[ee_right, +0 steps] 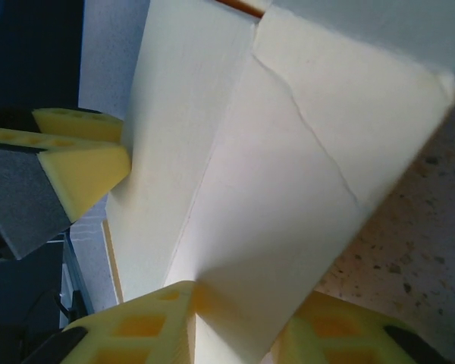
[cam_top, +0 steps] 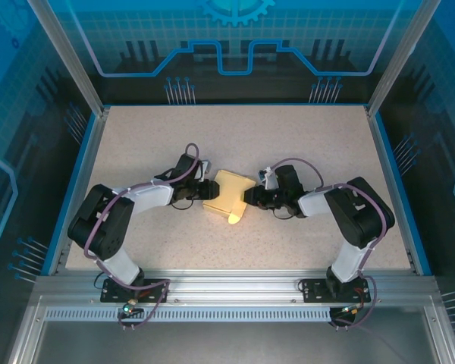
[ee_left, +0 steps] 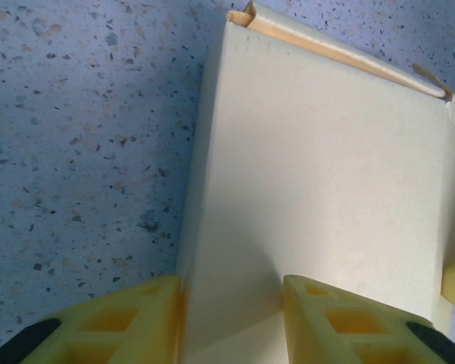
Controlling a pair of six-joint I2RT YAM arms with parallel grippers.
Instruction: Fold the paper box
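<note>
Near the ctr of the table [cam_top: 303, 136], between the two arms, sits the paper box [cam_top: 227, 196]. It is pale yellow card, partly folded, w/ one small flap sticking out at its near edge toward the arm bases.

The left gripper [cam_top: 201, 189] reaches it from the left side and the right gripper [cam_top: 249, 197] from the right side, so both meet the box at opposite edges.

Left wrist cam: the left gripper [ee_left: 231, 330] has its yellow fingers [ee_left: 129, 322] a narrow gap apart, and the card of the paper box [ee_left: 318, 152] fills all this gap. Both pads are still closing, so the grip is not yet closed on the box edge. The box's far edge shows a thin folded lip. The speckled table [ee_left: 83, 152] is at the left of it.

Right wrist cam: the right gripper [ee_right: 239, 337] is also nearly closed, w/ a folded panel of the paper box [ee_right: 273, 189] between the fingers [ee_right: 136, 330]. The panel is tilted up, and a crease line runs across it. Opposite, at the left of this view, the yellow pads of the left gripper [ee_right: 76, 159] touch the other side of the box. A bit of table [ee_right: 417, 243] shows at lower right.
</note>
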